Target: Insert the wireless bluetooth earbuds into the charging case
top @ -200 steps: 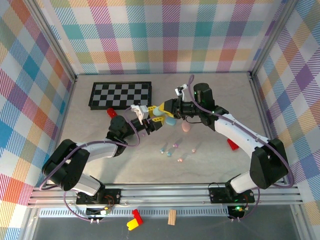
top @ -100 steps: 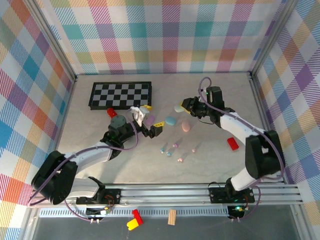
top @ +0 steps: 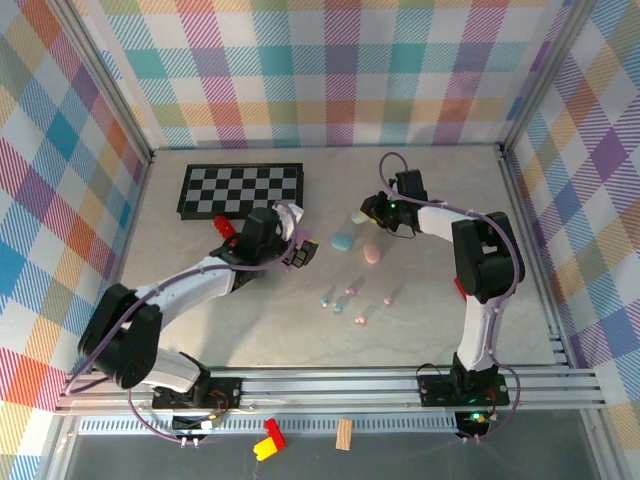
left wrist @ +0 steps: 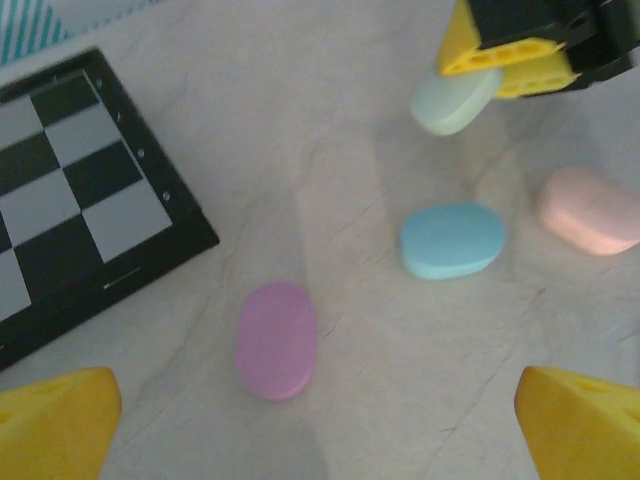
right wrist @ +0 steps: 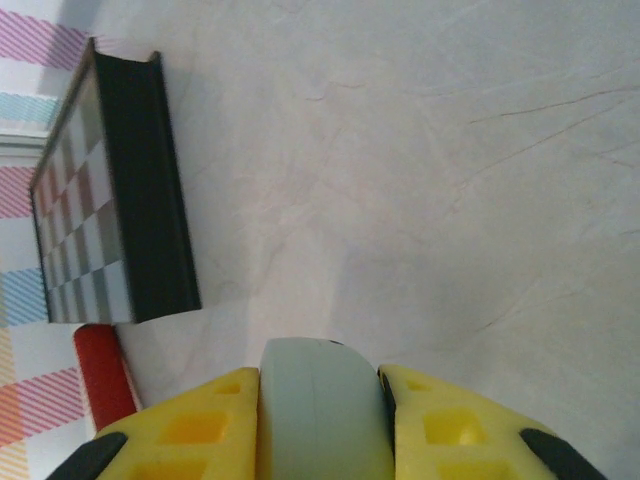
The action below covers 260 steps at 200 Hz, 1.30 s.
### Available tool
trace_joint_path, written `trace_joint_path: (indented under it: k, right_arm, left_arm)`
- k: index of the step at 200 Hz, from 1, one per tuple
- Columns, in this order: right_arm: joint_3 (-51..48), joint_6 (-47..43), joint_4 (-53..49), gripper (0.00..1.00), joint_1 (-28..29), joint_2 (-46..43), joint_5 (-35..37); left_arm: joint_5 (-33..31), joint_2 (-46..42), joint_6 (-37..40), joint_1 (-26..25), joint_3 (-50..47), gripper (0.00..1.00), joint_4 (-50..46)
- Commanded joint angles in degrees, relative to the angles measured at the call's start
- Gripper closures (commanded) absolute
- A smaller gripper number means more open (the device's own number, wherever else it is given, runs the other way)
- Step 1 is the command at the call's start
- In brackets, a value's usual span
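The right gripper [right wrist: 322, 425] is pinched narrowly on the mint charging case [left wrist: 455, 100], one yellow finger on each side of it, off to the right of the chessboard [left wrist: 80, 200]. The left gripper [left wrist: 320, 430] is spread wide with nothing in it, above the purple case [left wrist: 276, 340]. The blue case [left wrist: 452, 240] and pink case [left wrist: 590, 210] lie apart on the table [left wrist: 330, 120]. The earbuds [top: 338, 307] are scattered loose nearer the arm bases, well apart from the mint case. From above they are too small to tell how each one lies, but they likely handle as light, hard, slick bits that skitter when nudged. A low, centred pinch across the thickest part of the body seems safest.
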Motion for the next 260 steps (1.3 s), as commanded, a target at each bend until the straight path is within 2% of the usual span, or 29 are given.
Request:
trace_joint_path:
  k: [1,15,49,79,97,139,191,219,260]
  right_arm:
    - [1.3,-1.5,-0.5,0.77,-0.5,1.3,0.9]
    - [1.3,-2.2,-1.5,0.73,-0.6,1.4,1.7]
    - [0.4,-4.9,-3.5,0.52,-1.0,-1.0,4.5]
    - [-0.6,-8.5,-6.7,0.34,-1.2,-6.0,7.6]
    - [-2.2,-10.0,-7.6,0.27,-1.2,-9.6,8.6]
    - [-6.7,-11.3,-8.5,0.25,-1.2,-17.6,8.7]
    - [-9.2,-12.4,-11.2,0.25,-1.3,-24.6,10.3]
    - [-9.4,-12.3,-11.8,0.25,-1.2,-27.1,8.8]
    - [-11.7,-11.3,-12.9,0.25,-1.3,-31.2,2.9]
  left_arm:
    - [-4.3,4.3,1.7,-0.2,5.0,0.03,-10.1]
    - [-4.7,7.5,1.8,-0.2,8.5,0.04,-14.0]
    - [-5.1,15.7,1.1,0.0,16.6,0.08,-23.2]
    - [-3.6,22.4,-0.1,0.5,23.8,0.11,-30.3]
    - [-3.2,25.1,0.0,0.9,26.8,0.12,-32.5]
    - [-2.0,30.1,0.3,2.2,31.4,0.19,-35.0]
    - [0.0,33.5,1.0,3.3,33.8,0.44,-36.4]
    - [0.1,32.4,1.1,3.3,32.8,0.59,-35.1]
    - [1.6,26.8,1.1,3.3,28.6,0.65,-32.0]
